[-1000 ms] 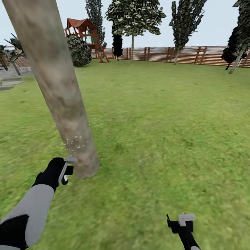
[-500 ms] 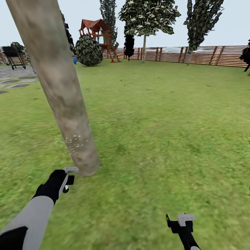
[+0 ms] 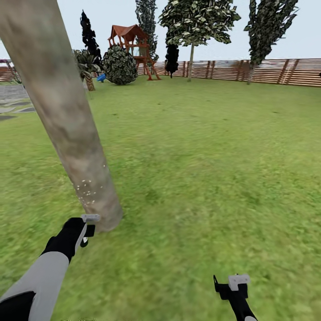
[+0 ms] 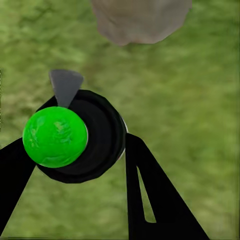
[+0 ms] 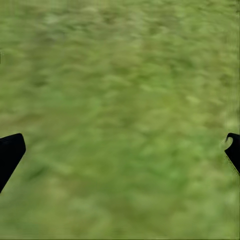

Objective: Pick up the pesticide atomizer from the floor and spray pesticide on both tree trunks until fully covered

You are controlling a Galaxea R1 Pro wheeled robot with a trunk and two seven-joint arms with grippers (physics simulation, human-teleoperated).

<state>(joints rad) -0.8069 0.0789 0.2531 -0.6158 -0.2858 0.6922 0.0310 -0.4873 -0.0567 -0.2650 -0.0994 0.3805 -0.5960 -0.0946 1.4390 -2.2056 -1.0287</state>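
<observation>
The left tool (image 4: 75, 150) grips the pesticide atomizer (image 4: 56, 136) near the base of the leaning tree trunk (image 3: 67, 116); the right tool (image 5: 120, 150) hangs wide open and empty over grass (image 3: 214, 156).

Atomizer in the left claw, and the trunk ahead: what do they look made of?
The atomizer looks like plastic: smooth black body, glossy green ball with soft highlights, a matte grey nozzle tip. The tree trunk looks like rough bark, mottled grey-brown and matte, with white specks low down. Being simulator renders, both are guesses.
</observation>
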